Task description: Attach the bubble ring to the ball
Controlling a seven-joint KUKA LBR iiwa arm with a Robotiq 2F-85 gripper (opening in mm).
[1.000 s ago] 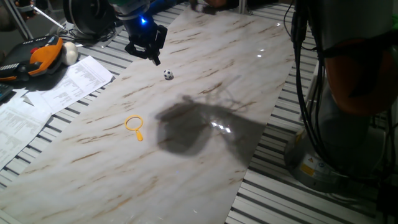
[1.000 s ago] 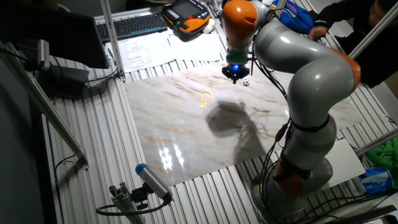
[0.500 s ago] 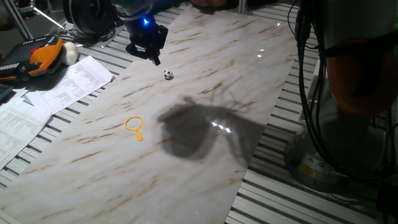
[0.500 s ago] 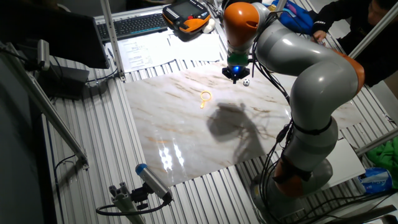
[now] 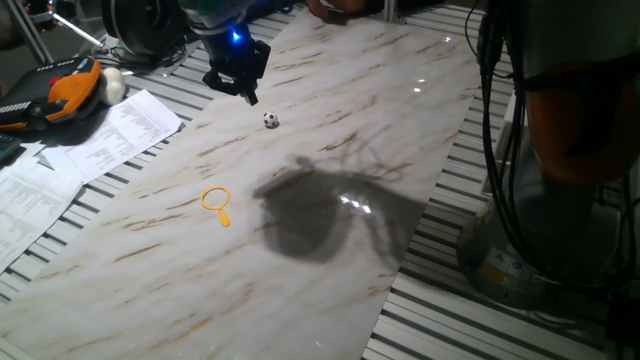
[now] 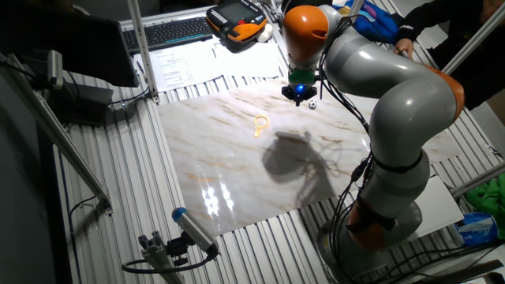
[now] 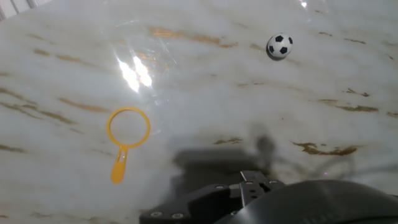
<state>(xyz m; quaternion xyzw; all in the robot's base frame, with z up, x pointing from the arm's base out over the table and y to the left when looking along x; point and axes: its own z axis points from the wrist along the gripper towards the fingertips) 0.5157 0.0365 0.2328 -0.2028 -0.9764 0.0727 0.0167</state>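
We are hovering the gripper (image 5: pixel 247 90) near the ball (image 5: pixel 270 119); its fingers are closed. The bubble ring (image 5: pixel 216 201) is lying flat on the marble table (image 5: pixel 420 120), well apart. It is looking light, thin and stiff, so we are favouring its short handle

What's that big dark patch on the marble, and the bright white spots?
In both fixed views the patch is the arm's shadow, falling right of the ring and below the ball, covering neither. The white spots are lamp glare, strongest in the hand view, just above the ring.
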